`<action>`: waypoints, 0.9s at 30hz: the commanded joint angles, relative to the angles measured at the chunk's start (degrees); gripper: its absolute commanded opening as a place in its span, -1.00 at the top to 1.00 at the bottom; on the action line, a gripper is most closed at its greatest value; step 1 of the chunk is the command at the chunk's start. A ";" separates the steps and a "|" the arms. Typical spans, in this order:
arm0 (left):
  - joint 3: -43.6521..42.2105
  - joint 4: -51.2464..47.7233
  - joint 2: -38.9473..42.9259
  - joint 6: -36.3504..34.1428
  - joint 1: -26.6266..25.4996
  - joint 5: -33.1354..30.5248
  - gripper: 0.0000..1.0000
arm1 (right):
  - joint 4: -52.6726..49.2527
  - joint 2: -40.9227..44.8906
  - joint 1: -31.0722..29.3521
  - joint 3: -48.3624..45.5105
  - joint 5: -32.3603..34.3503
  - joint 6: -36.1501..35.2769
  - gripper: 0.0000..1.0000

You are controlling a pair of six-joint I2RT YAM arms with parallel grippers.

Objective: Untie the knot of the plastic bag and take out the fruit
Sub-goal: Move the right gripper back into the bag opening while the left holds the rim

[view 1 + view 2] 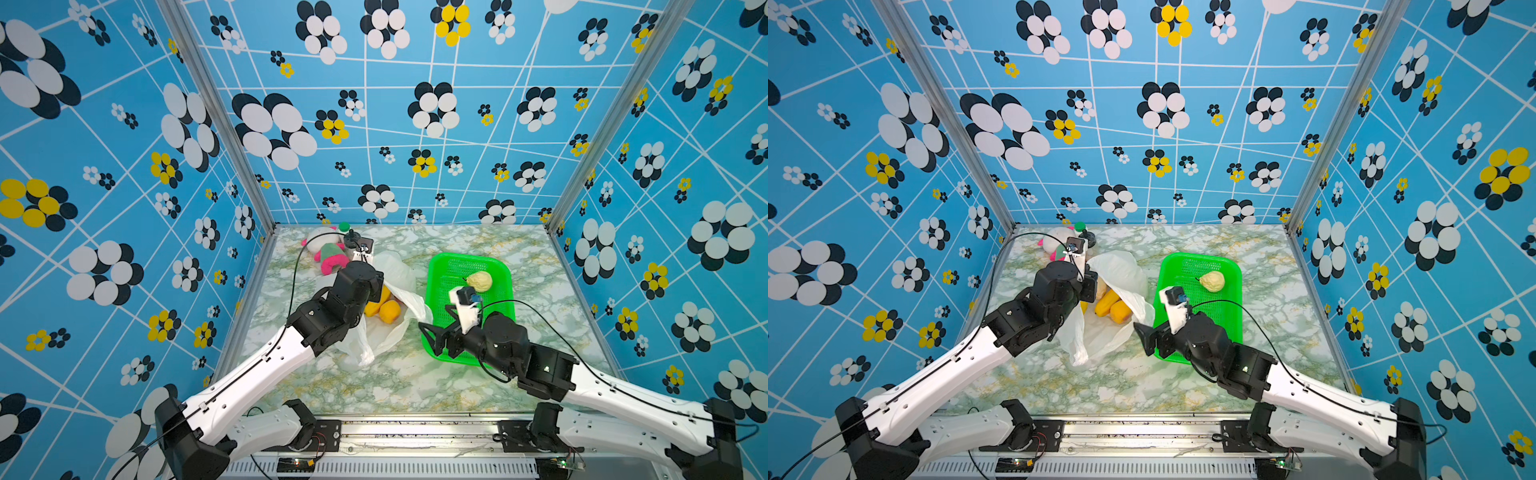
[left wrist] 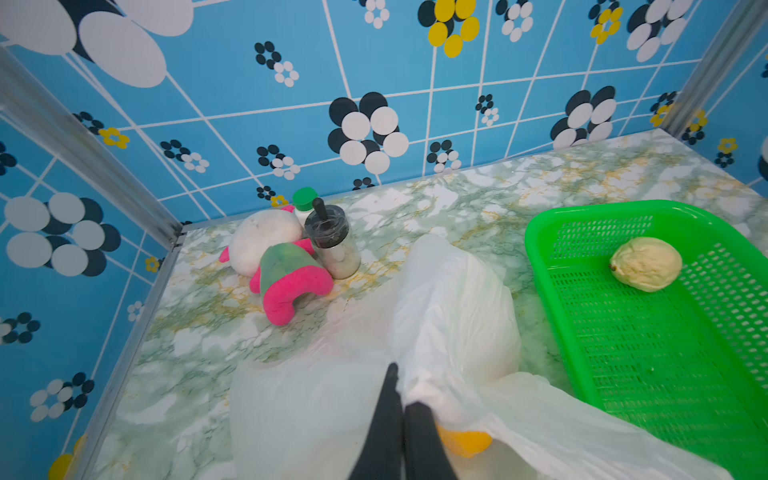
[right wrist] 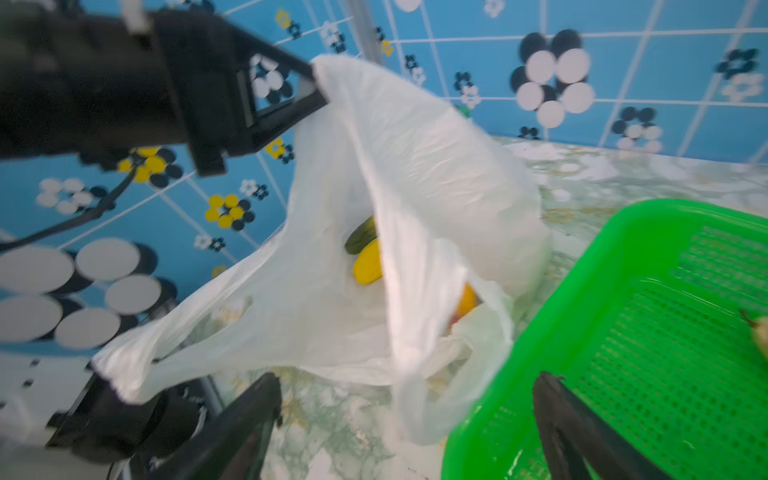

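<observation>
One cream bumpy fruit sits in the green mesh basket; the white plastic bag holds yellow fruit. Left pincer pinches the bag; right pincer gapes.

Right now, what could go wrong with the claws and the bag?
The left claw pinches only a thin edge of the plastic bag; it could slip, and the bag would flop over the fruit. The open right claw is close to the green basket's rim and might bump it. Reaching in, it might snag plastic instead of fruit.
</observation>
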State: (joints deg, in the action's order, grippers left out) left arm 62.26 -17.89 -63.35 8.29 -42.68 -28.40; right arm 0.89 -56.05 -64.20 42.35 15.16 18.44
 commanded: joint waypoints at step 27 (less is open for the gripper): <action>-0.83 -2.15 1.87 2.64 2.33 2.49 1.00 | -2.00 -47.72 -0.57 23.94 19.11 2.53 -0.28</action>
State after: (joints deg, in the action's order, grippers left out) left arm 61.23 -19.31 -63.09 9.89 -40.84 -25.12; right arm 3.16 -102.24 -66.08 64.49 29.80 18.22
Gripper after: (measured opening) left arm 0.043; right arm 0.623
